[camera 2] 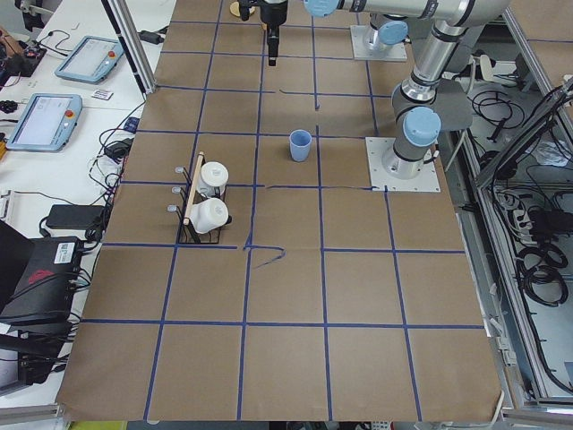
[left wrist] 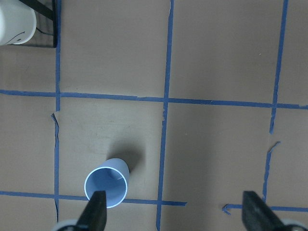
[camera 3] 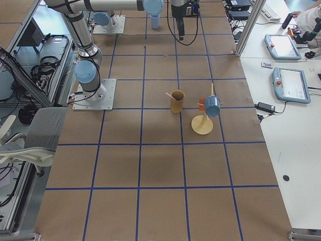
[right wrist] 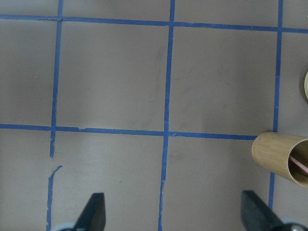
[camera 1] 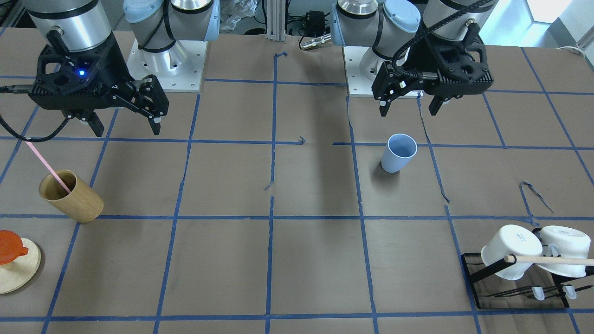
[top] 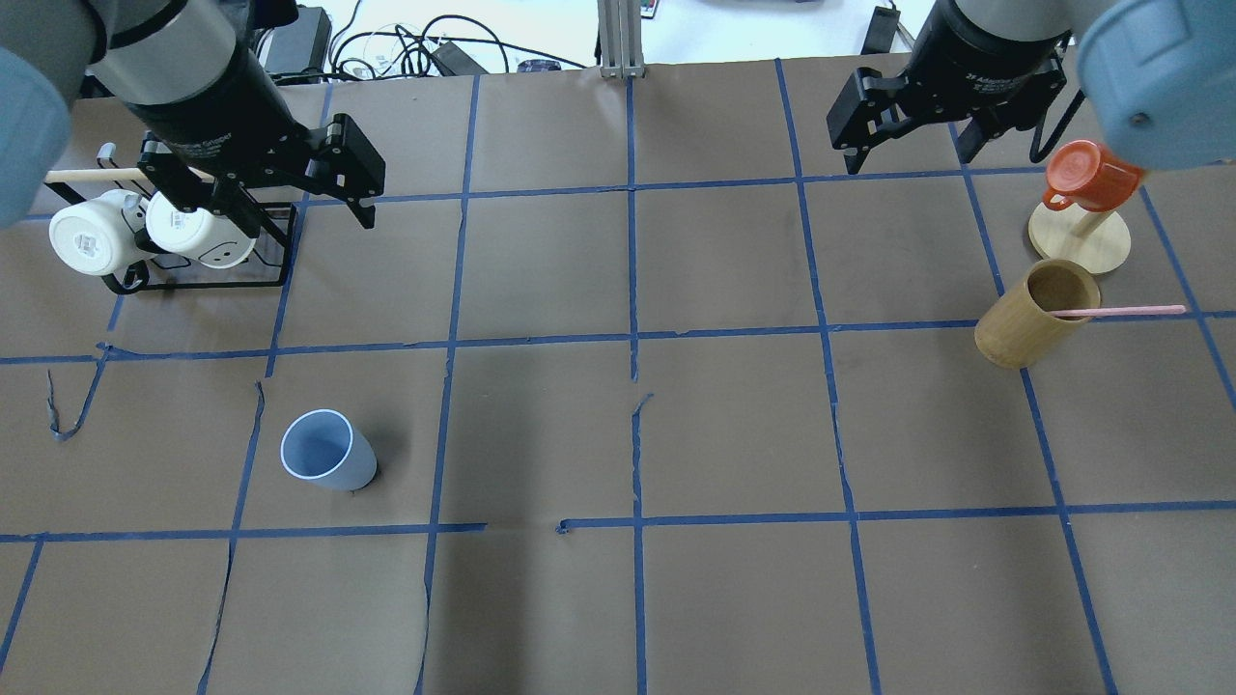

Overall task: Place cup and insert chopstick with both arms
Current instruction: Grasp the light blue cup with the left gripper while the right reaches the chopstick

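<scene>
The pale blue cup [camera 1: 398, 153] stands upright on the brown table, on my left side [top: 326, 451], and shows low in the left wrist view [left wrist: 107, 187]. The pink chopstick [camera 1: 46, 166] leans inside a tan wooden cup [camera 1: 70, 196] on my right side [top: 1125, 311]. My left gripper [camera 1: 408, 110] hangs open and empty above the table, beyond the blue cup [left wrist: 175, 214]. My right gripper [camera 1: 126, 130] is open and empty, high and apart from the wooden cup [right wrist: 281, 156].
A black rack [top: 193, 280] with two white mugs [camera 1: 510, 250] and a wooden dowel [camera 1: 552, 260] stands at my far left. An orange mug [top: 1086, 179] hangs on a round wooden stand [top: 1080, 241] beyond the wooden cup.
</scene>
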